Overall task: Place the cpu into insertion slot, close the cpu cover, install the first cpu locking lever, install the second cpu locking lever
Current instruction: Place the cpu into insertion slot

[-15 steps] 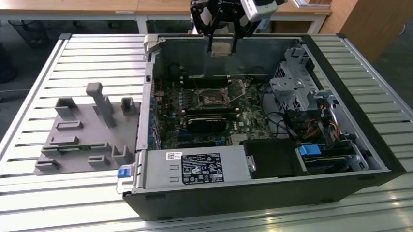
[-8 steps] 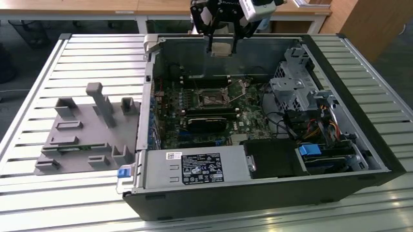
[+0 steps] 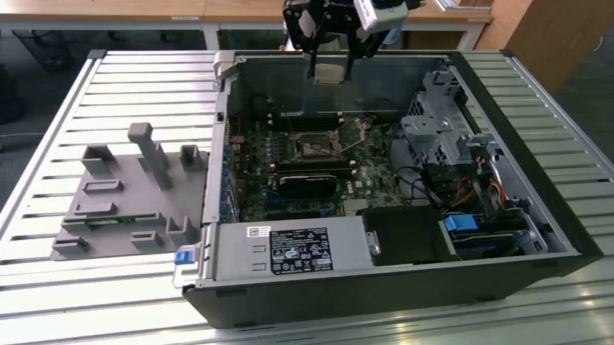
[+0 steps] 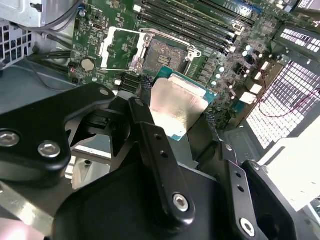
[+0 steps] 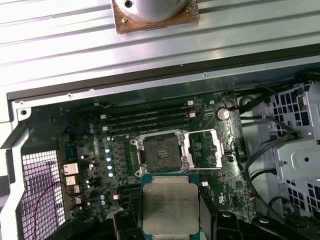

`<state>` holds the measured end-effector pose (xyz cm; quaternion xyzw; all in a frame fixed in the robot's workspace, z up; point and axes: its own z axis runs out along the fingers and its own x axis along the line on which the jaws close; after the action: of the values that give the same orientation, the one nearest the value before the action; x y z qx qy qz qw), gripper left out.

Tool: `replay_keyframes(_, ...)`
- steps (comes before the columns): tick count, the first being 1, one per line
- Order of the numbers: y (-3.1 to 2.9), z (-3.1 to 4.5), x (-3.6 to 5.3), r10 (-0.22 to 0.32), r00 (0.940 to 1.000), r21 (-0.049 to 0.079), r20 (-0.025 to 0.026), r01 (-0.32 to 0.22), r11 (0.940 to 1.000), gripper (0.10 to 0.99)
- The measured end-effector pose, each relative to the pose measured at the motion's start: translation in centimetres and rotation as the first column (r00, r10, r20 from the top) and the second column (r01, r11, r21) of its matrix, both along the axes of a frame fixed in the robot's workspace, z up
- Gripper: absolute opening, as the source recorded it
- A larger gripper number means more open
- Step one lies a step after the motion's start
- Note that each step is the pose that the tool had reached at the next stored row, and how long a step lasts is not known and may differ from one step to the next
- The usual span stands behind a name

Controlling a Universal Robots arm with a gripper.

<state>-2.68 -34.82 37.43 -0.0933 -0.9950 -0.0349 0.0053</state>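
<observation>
Grips a small flat square cpu [image 4: 177, 107], pale silver-grey metal on top with a green edge, jaws clamped on two opposite sides of it. Holds the chip in the air, metal face turned toward both wrist views, well above the board and touching nothing else. Hangs apart from the insertion slot [image 5: 160, 152], a small square socket with a silvery metal rim and a dark, uncovered centre. Right beside the socket, joined to it along one edge: the cpu cover [image 5: 205, 147], a thin square silvery metal frame with a square window, swung open off the socket over the green circuit board [image 5: 90, 135]. Along another side of the socket, a row of long black memory slots [image 5: 145, 117]. Near the cover's outer corner, a round silver coin cell [image 5: 222, 113]. Around the board, the open black computer case [image 3: 384, 295], lying on its side, with a silvery labelled power supply box [image 3: 287, 251] against the near wall and a grey metal drive cage [image 3: 436, 136] toward the exterior view's right. Under the case, a desk [image 3: 57, 295] of pale metal slats. On the desk toward the exterior view's left, just beside the case, a grey plastic fixture [image 3: 115, 208] with upright posts and shallow pockets.
</observation>
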Motion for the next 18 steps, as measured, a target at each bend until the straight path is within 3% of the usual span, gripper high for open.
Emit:
replay_keyframes(6, 0.01, -0.07, 0.0, -0.047, 0.9989, -0.001, 0.0001, 0.047, 0.9989, 0.541)
replay_keyframes(10, 0.04, -0.15, 0.0, -0.099, 0.9951, -0.002, 0.0, 0.099, 0.9951, 0.541)
replay_keyframes(18, 0.04, -0.37, 0.0, -0.217, 0.9762, -0.003, 0.0002, 0.217, 0.9762, 0.541)
